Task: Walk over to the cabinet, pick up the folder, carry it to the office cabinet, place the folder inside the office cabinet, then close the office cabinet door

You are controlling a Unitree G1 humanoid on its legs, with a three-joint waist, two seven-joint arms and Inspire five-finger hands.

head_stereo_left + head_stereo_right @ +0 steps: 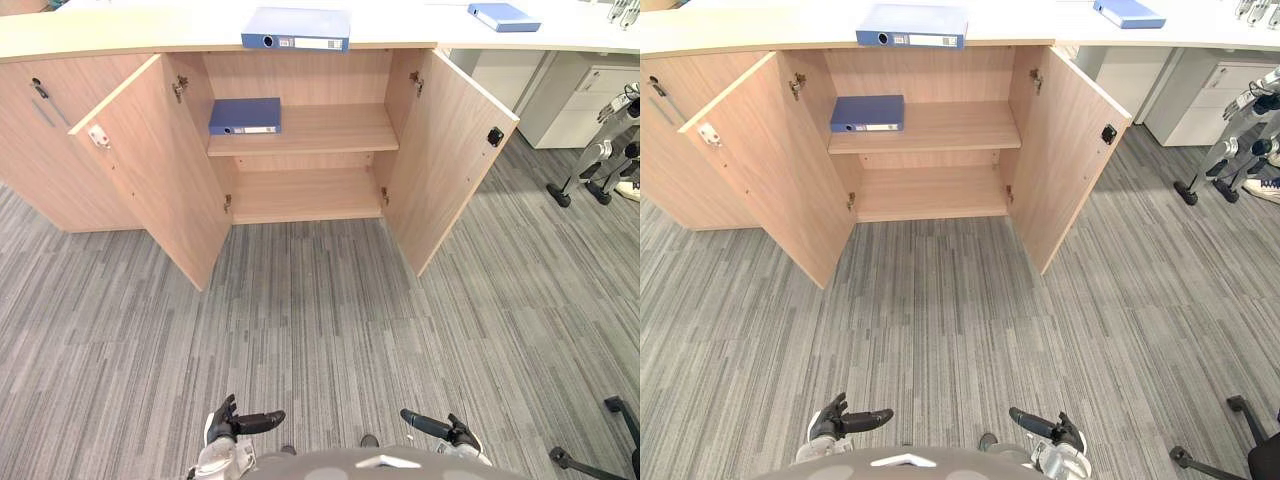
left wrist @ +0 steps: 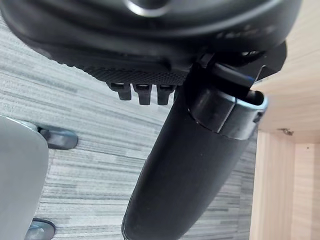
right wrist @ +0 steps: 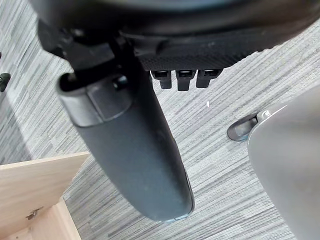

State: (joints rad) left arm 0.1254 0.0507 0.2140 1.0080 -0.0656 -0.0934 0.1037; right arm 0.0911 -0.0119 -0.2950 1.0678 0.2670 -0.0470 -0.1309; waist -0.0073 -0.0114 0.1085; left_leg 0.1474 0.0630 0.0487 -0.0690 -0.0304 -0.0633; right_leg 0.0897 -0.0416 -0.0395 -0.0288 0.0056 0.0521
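Left robot hand and right robot hand hang low, fingers relaxed, empty. Folder lies flat on upper shelf inside office cabinet; doors open, so closing likely remains.

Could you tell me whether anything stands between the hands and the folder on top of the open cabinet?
Nothing visible does: only carpet lies between the left hand, the right hand and the cabinet carrying the folder.
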